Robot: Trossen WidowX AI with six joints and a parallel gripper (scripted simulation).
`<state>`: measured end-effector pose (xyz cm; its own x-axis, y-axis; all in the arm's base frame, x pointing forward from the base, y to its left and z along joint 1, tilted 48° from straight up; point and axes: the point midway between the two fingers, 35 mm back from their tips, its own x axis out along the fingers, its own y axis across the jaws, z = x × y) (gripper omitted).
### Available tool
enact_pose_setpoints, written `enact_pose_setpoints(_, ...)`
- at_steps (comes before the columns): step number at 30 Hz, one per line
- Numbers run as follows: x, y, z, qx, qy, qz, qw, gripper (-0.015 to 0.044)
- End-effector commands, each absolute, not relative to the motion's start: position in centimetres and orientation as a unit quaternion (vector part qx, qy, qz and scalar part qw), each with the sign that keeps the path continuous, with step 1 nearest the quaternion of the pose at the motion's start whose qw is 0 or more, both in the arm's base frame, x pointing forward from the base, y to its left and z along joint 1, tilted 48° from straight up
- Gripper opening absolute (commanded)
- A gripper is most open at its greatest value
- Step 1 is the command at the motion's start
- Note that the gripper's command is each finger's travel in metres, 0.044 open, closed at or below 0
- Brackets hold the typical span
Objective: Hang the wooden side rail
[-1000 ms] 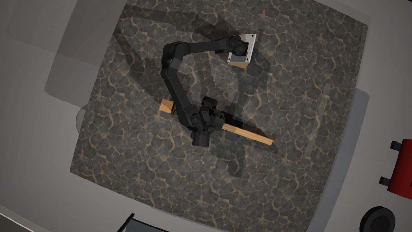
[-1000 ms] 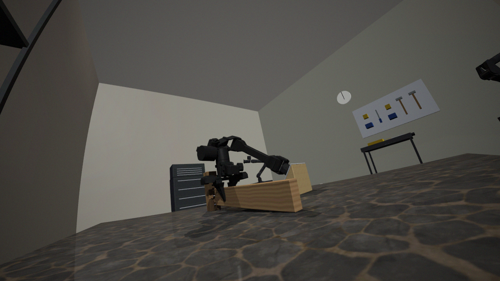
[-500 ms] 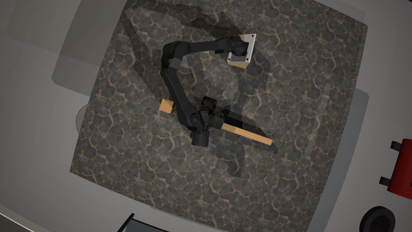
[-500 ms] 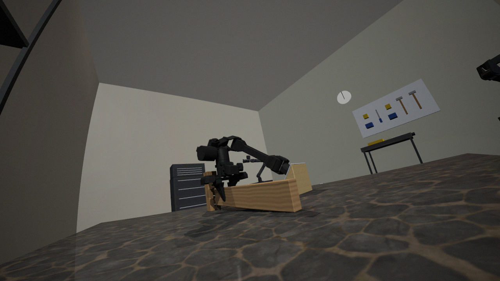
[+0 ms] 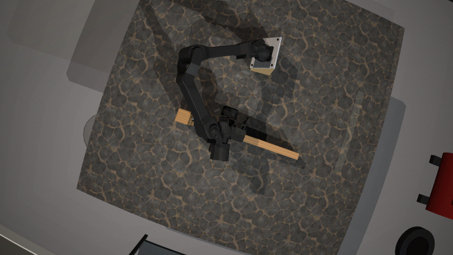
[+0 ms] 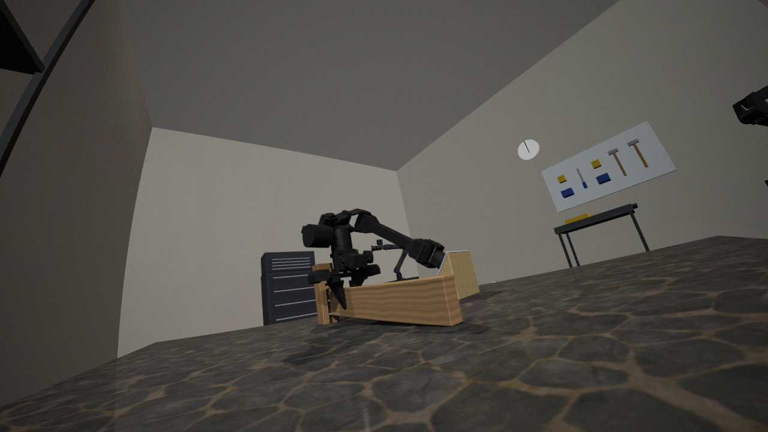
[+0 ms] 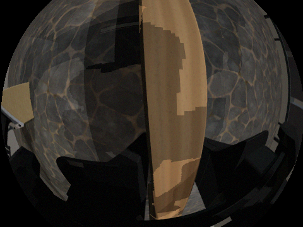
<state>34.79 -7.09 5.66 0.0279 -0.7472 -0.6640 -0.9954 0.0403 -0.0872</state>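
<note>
1. Top view. A black arm (image 5: 190,82) reaches from a grey base plate (image 5: 277,41) on a wooden block across a stone-patterned tabletop (image 5: 316,126). Its gripper (image 5: 235,132) is clamped on the wooden rail (image 5: 272,147), which lies at a slant and runs from under the wrist toward the lower right. The short wooden post (image 5: 184,116) stands at the rail's upper-left end, just left of the forearm. The forearm covers the joint between rail and post, so the hooks and pins cannot be seen. A red cart (image 5: 441,187) and a black wheel (image 5: 414,241) stand on the floor at the right edge.

2. Exterior view. Seen low from the tabletop (image 6: 537,349), the rail (image 6: 399,303) shows its broad side; its near end rests on the surface. Its other end meets the upright post (image 6: 321,298), and the gripper (image 6: 338,293) points downward with a dark finger over the rail's side face close to the post. Whether the hooks sit on the pins cannot be told. Behind stand a dark drawer cabinet (image 6: 287,287), a black side table (image 6: 599,220), a wall board with tools (image 6: 606,164) and a round clock (image 6: 528,149).

3. Wrist view. The rail (image 7: 173,88) runs as a tan band from top to bottom, its lower part passing between the dark gripper fingers, which grip it on both sides. The block under the arm's base (image 7: 17,103) shows at the left edge.
</note>
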Motion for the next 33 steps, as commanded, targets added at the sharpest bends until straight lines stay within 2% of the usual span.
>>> enact_pose_setpoints(1, 34.88, -6.89, 5.86, -0.66, 0.659, 0.219, 0.286, 0.0)
enact_pose_setpoints(33, 34.87, -7.15, 6.09, -0.661, 0.659, 0.219, 0.286, 0.0)
